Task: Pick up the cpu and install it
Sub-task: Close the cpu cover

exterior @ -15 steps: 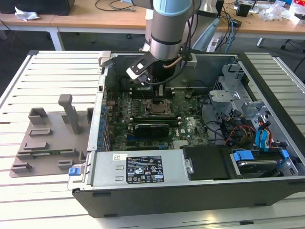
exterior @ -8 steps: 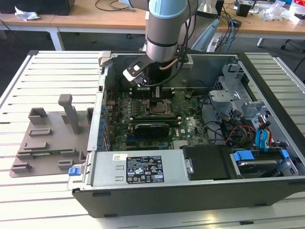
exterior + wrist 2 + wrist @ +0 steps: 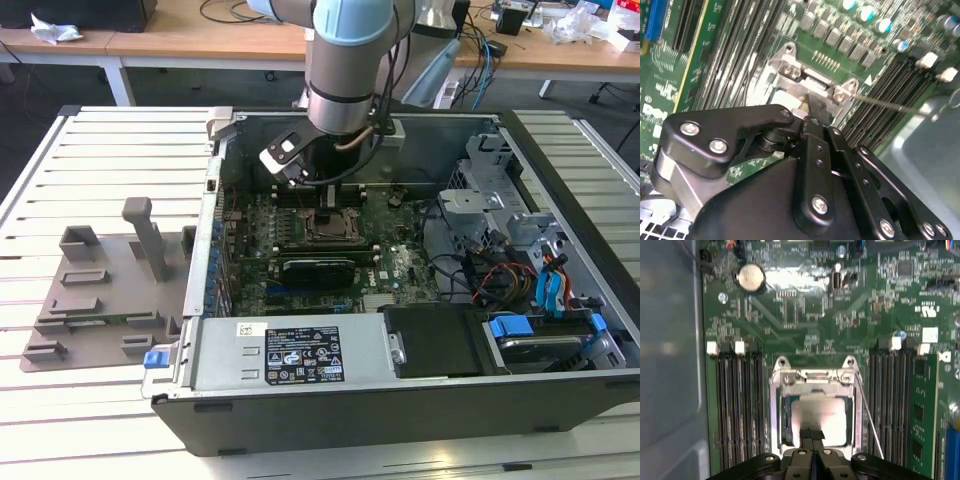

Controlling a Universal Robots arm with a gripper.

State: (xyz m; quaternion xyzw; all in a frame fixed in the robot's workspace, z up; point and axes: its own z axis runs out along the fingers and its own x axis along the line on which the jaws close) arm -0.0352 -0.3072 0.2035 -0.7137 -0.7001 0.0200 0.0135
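The cpu [image 3: 822, 412], a silvery square chip, lies flat inside the metal socket frame [image 3: 812, 377] on the green motherboard. My gripper [image 3: 812, 436] hangs straight over it, its two black fingers pressed together, with the tips at the chip's near edge. Whether they touch its top I cannot tell. In the second wrist view the gripper [image 3: 815, 107] covers most of the cpu [image 3: 786, 98], leaving a pale corner in sight. In the exterior view the gripper [image 3: 328, 203] reaches down into the open computer case just above the socket [image 3: 330, 224].
Memory slots [image 3: 737, 405] flank the socket on both sides, and a thin wire lever [image 3: 867, 410] stands beside it. A black graphics card [image 3: 315, 268] sits in front of the socket. Drive cage and cables [image 3: 500, 230] fill the case's right. A grey plastic tray [image 3: 100, 290] lies on the slatted table.
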